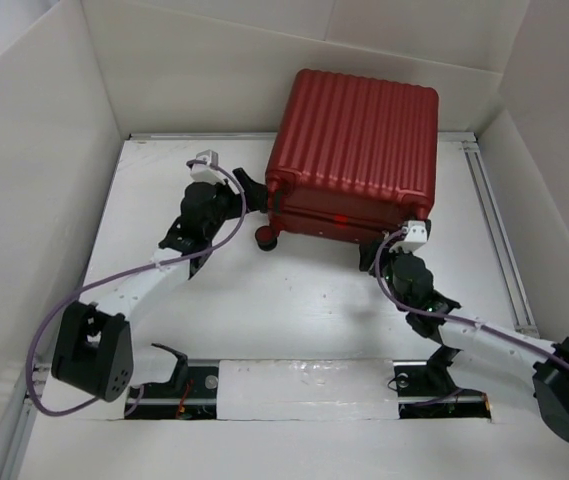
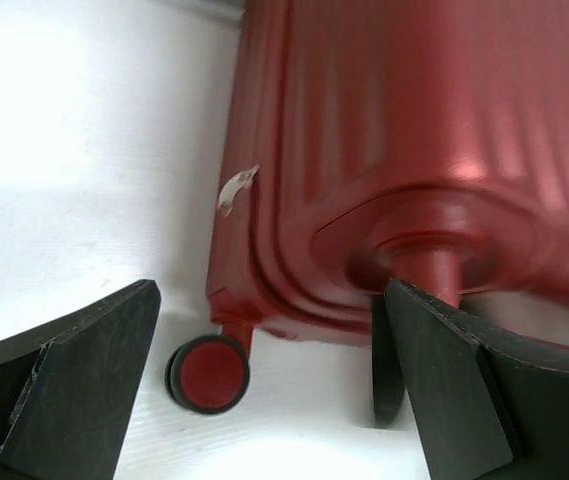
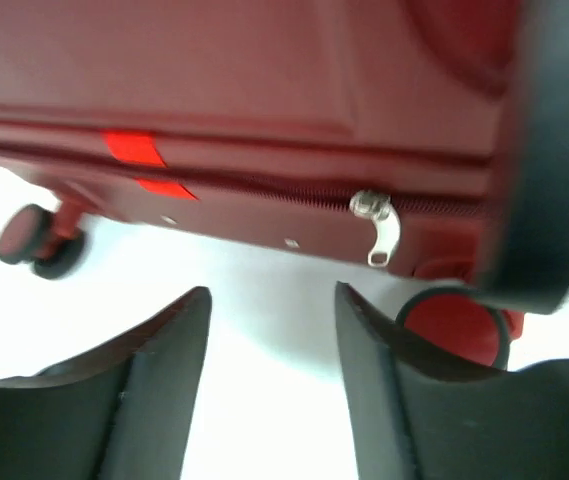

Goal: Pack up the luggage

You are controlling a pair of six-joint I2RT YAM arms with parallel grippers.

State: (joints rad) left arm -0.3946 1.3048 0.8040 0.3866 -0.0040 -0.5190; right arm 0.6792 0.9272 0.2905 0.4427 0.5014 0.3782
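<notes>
Found the luggage (image 1: 354,150) closed, its zipper pull (image 3: 379,230) just ahead of the half-open, empty right gripper (image 3: 272,300).

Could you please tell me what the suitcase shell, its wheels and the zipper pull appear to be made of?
Suitcase shell: likely hard plastic, semi-gloss red, with moulded ribs. Wheel: red hub, dark matte tyre, probably rubber. Zipper pull: silvery, shiny, apparently metal.
</notes>
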